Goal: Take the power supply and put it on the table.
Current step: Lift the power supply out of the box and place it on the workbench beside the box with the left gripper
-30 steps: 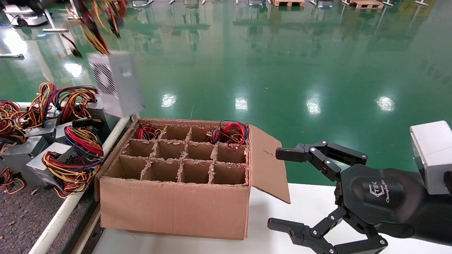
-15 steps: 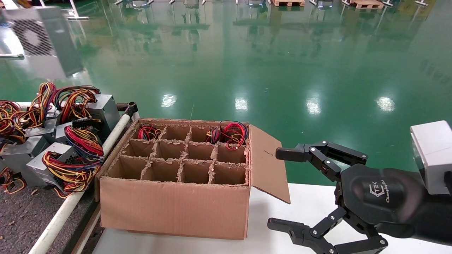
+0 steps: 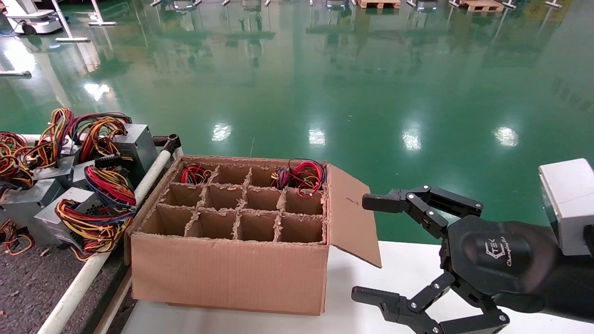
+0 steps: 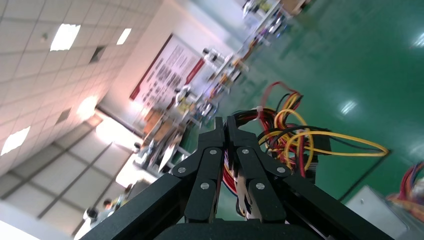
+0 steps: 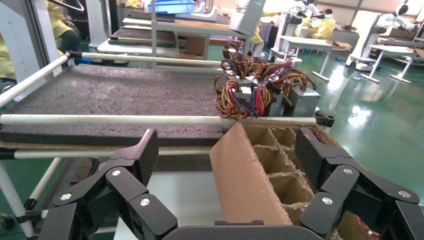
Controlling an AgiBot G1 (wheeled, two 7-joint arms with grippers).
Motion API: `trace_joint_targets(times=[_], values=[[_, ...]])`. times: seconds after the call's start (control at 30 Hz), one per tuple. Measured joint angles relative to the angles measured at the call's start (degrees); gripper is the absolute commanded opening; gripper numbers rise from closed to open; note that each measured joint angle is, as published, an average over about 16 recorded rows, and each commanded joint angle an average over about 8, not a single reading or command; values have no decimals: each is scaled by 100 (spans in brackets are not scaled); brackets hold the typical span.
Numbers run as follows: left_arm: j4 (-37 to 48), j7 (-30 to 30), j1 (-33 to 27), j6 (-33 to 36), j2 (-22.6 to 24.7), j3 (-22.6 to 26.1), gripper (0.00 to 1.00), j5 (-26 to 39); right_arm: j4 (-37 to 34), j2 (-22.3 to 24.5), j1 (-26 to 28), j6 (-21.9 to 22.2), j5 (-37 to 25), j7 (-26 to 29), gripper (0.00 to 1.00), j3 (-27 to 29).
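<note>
- Power supply cables [image 4: 280, 135] are pinched in the left gripper [image 4: 226, 125], jaws nearly together.
- Right gripper [image 3: 371, 248], lower right above the white counter [image 3: 399, 269], jaws wide.

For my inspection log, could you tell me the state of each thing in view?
Box: open, two back cells hold wires, the rest look empty.
Left pincer: shut on wire bundle.
Right pincer: open, empty, beside the box.
Power supplies: lying on the grey table.
</note>
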Motion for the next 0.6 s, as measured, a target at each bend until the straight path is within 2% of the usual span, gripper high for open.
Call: trace_joint_targets(times=[0.6], values=[[139,-47,-635,237,-953,454,0,719,0,0,0,0,0,0,100,0]])
